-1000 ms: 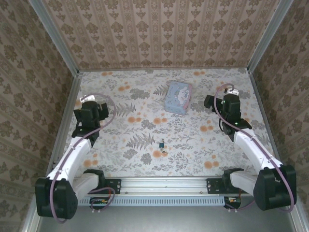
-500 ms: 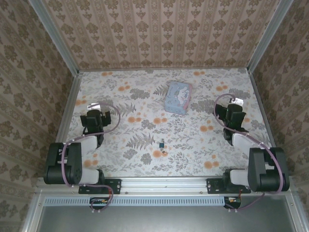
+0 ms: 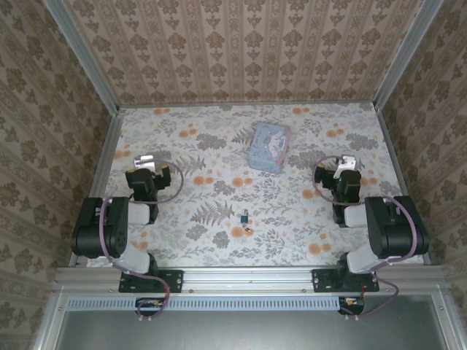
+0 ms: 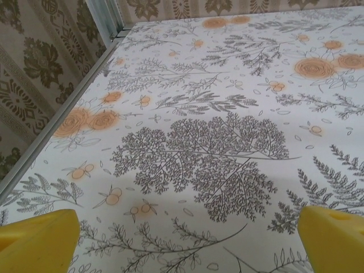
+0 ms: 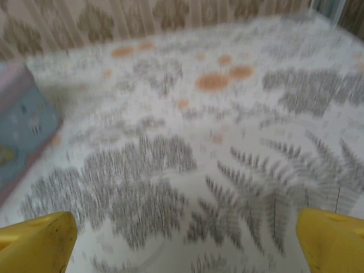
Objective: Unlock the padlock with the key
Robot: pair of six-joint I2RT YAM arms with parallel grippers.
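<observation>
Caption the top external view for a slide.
Left arm and right arm folded; padlock and key between them, pastel-blue box beyond.

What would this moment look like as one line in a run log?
padlock: on table, untouched | key: lying beside padlock | left gripper: open, empty | right gripper: open, empty | unlocking: not started

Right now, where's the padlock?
In the top view the padlock lies near the middle of the table, with the key beside it toward the near edge and the pastel-blue box farther back.
</observation>
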